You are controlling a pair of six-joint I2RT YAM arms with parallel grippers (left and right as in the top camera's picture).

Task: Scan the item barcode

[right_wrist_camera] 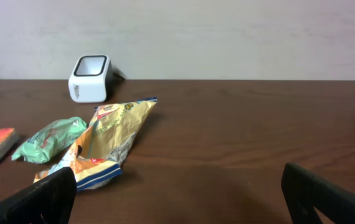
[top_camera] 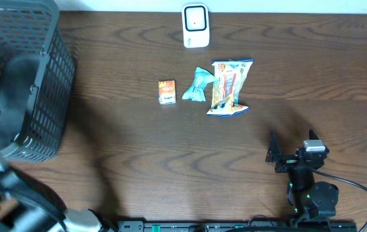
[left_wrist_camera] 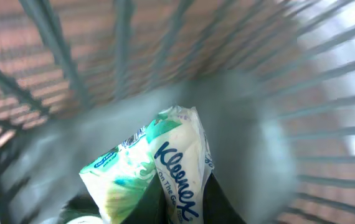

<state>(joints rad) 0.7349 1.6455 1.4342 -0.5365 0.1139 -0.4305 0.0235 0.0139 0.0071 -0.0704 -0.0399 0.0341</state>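
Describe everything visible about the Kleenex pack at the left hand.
The Kleenex pack is a soft, plastic-wrapped tissue pack, white with green and teal print and blue "Kleenex" lettering along its length. The wrapper looks slightly crumpled. It is tilted, with its upper end pointing up and right. It is inside the dark mesh basket, whose bars show all around it. The left hand is shut on its lower end. No barcode shows.

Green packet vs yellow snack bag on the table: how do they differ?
The green packet is smaller than the yellow snack bag. The green packet looks nearly plain; the yellow snack bag has busy print and blue ends. Both are soft, crinkled packs lying on the table.
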